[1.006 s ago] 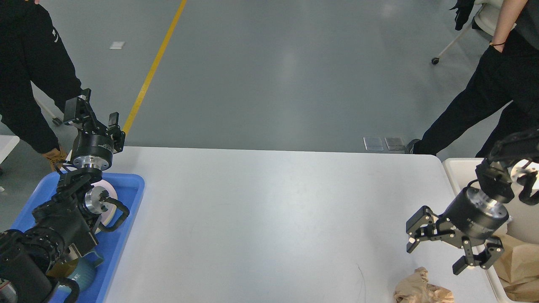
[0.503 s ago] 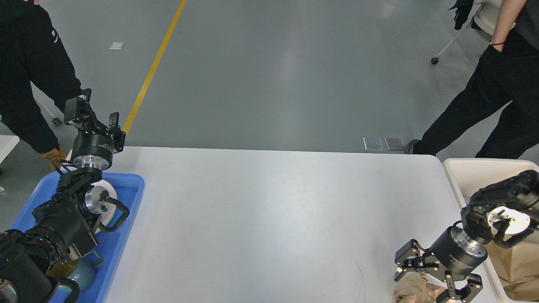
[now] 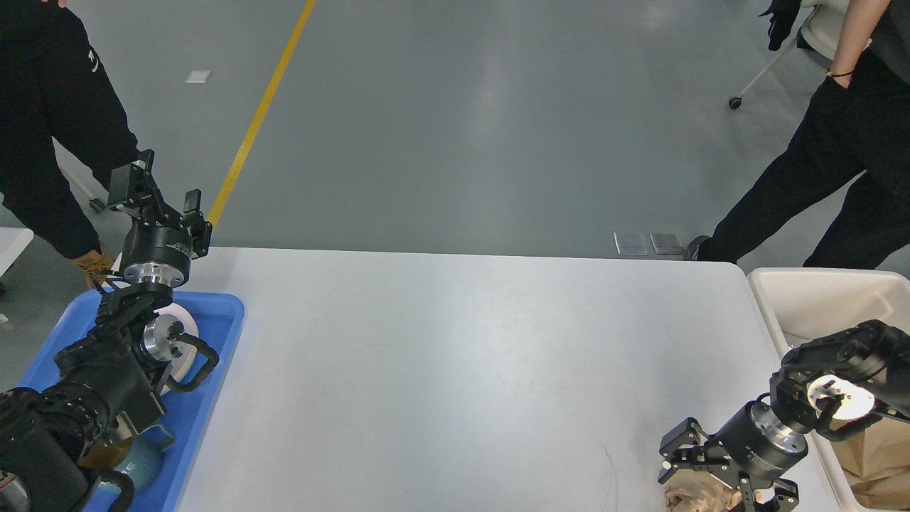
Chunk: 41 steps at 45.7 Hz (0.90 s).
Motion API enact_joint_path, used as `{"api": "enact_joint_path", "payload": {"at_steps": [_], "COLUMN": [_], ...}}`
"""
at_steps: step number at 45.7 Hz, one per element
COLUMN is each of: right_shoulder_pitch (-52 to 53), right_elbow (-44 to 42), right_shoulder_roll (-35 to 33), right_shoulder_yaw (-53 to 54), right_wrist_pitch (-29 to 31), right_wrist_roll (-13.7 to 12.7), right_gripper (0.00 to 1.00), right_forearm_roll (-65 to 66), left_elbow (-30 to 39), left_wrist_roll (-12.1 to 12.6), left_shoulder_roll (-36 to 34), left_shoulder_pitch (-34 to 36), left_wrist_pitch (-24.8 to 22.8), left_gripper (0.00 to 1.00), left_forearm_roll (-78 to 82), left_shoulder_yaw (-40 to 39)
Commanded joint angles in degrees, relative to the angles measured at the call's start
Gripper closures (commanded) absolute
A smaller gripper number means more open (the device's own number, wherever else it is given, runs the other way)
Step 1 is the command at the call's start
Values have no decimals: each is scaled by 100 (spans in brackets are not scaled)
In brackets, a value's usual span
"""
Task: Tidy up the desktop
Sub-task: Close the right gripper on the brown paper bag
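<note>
Reaching down at the near right corner of the desktop (image 3: 455, 370), the right gripper (image 3: 718, 480) straddles a crumpled brown paper wad (image 3: 686, 496) with its fingers spread, not yet clenched. This looks like the pick-up step; next it should close on the wad and carry it to the cream-white bin (image 3: 817, 295) just beside. The left gripper (image 3: 153, 185) hovers released above the blue tray (image 3: 213, 355).

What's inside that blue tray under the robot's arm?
In the blue tray a white round object and a teal mug show. The left arm covers the rest.
</note>
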<state>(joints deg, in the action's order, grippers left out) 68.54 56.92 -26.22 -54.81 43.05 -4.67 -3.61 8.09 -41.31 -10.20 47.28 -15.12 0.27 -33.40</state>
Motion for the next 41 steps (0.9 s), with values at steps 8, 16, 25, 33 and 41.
{"api": "enact_joint_path", "payload": {"at_steps": [8,16,25,33,41], "right_shoulder_pitch": [-165,-192,-43,511,1363], "right_elbow": [-181,-137,-111,-84,-23], "right_shoulder_roll": [12,20,82,-14,-392], "right_shoulder_yaw": [67,67,58,76,146], "right_wrist_pitch": [-797,-1299,-1255,-1264,-1264], "right_wrist_roll": [2,2,10,37,45], "right_gripper": [6,53,100,100,100], "right_forearm_roll": [-439,-387,-404,-430,-439], "left_elbow": [0,0,0,0,0], "left_wrist_roll": [0,0,0,0,0], "left_shoulder_roll": [0,0,0,0,0], "left_shoulder_pitch": [1,1,1,1,1], "left_wrist_pitch": [0,0,0,0,0], "left_gripper": [4,4,4,4,4], "left_forearm_roll": [-1,-1,-1,-1,-1], "left_shoulder_yaw": [0,0,0,-8,0]}}
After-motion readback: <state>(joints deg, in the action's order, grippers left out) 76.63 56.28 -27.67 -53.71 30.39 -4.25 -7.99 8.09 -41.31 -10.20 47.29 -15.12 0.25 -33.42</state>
